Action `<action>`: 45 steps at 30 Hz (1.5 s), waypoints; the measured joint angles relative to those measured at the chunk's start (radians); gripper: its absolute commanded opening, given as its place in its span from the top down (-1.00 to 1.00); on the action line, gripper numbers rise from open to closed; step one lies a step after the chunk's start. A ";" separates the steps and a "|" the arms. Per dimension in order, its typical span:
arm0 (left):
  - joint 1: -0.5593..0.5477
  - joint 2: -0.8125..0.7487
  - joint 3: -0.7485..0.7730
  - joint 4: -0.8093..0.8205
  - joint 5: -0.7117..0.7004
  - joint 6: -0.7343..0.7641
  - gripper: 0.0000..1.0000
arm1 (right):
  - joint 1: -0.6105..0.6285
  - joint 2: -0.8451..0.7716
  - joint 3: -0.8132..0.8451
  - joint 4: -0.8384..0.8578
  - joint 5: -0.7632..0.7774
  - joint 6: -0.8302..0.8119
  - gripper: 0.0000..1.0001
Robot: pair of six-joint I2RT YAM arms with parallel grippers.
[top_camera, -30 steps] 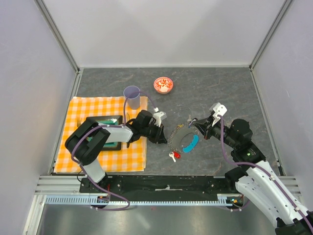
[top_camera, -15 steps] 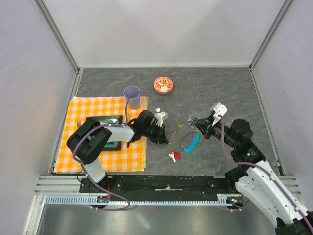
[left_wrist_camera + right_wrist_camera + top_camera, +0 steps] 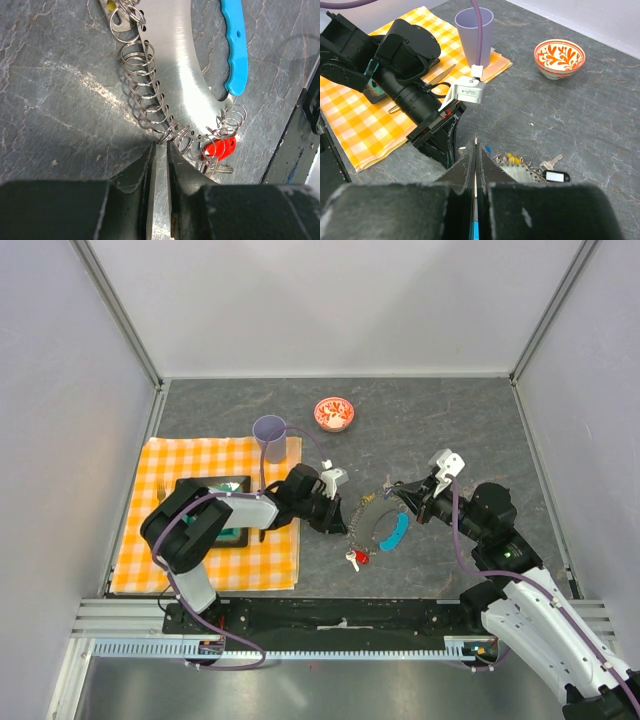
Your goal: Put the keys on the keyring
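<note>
The keyring (image 3: 368, 524) is a curved metal plate edged with small rings, with a blue crescent fob (image 3: 395, 531), and it lies mid-table. A red-headed key (image 3: 358, 558) hangs at its near end. In the left wrist view the plate (image 3: 175, 60), the fob (image 3: 235, 45) and the red key (image 3: 217, 148) show. My left gripper (image 3: 340, 515) (image 3: 161, 145) is almost closed, its tips at a ring, not yet pinching it. My right gripper (image 3: 403, 493) (image 3: 476, 145) is shut on a thin key, the blade poking past the tips and blue showing below. A black-and-white tag (image 3: 554, 175) and a yellow tag (image 3: 512, 160) sit on the keyring.
A lilac cup (image 3: 269, 430) stands at the corner of an orange checked cloth (image 3: 190, 550) on the left. A red-and-white bowl (image 3: 334, 413) sits behind the keyring. A black tray (image 3: 215, 502) lies on the cloth under the left arm.
My left gripper has edged right, up to the keyring's rings. The right gripper has barely moved.
</note>
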 measured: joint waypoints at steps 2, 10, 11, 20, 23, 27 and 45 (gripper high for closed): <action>-0.003 0.005 0.006 0.000 0.000 0.000 0.56 | 0.000 0.000 0.000 0.000 -0.001 0.000 1.00; -0.014 0.026 0.030 -0.002 0.005 -0.004 0.70 | 0.000 0.003 0.000 0.010 -0.003 0.000 1.00; -0.015 0.027 0.032 -0.003 0.006 -0.004 0.74 | 0.000 0.003 0.000 0.012 -0.004 0.000 1.00; -0.023 0.033 0.037 -0.015 0.021 -0.005 0.96 | 0.000 0.008 0.000 0.014 -0.004 0.004 1.00; -0.023 0.015 0.037 -0.038 0.019 -0.003 0.96 | 0.000 0.008 0.000 0.014 -0.004 0.004 1.00; -0.023 -0.049 0.037 -0.072 0.006 0.010 0.96 | 0.000 0.007 0.000 0.013 -0.004 0.004 1.00; -0.023 -0.241 0.037 -0.079 -0.104 0.218 0.96 | 0.000 0.035 0.013 -0.034 -0.039 -0.011 1.00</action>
